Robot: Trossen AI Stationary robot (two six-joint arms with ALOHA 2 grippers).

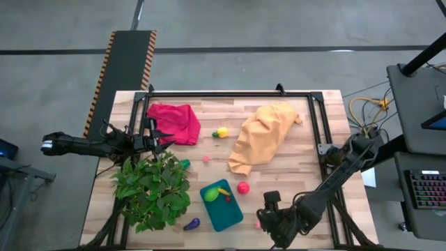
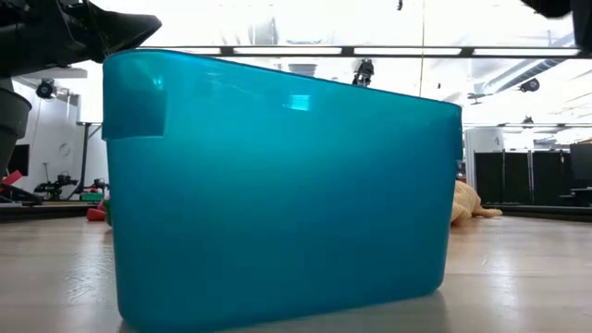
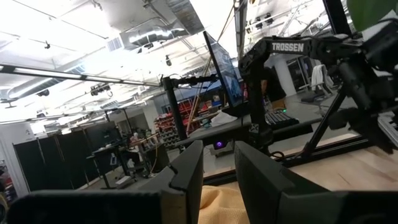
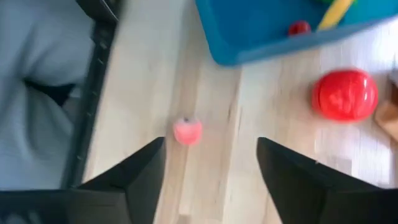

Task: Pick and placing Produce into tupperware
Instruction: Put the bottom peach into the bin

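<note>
Teal tupperware [image 2: 277, 185] up close, right pincer [image 4: 211, 162] spread — over a pink, perhaps fruit, piece [image 4: 187, 131].

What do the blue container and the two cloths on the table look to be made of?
The tupperware looks like smooth, slightly translucent teal plastic: it shows glossy highlights and rounded moulded corners. The red cloth and the yellow-orange cloth look like soft matte fabric, lying crumpled in folds; the weave cannot be made out.
</note>
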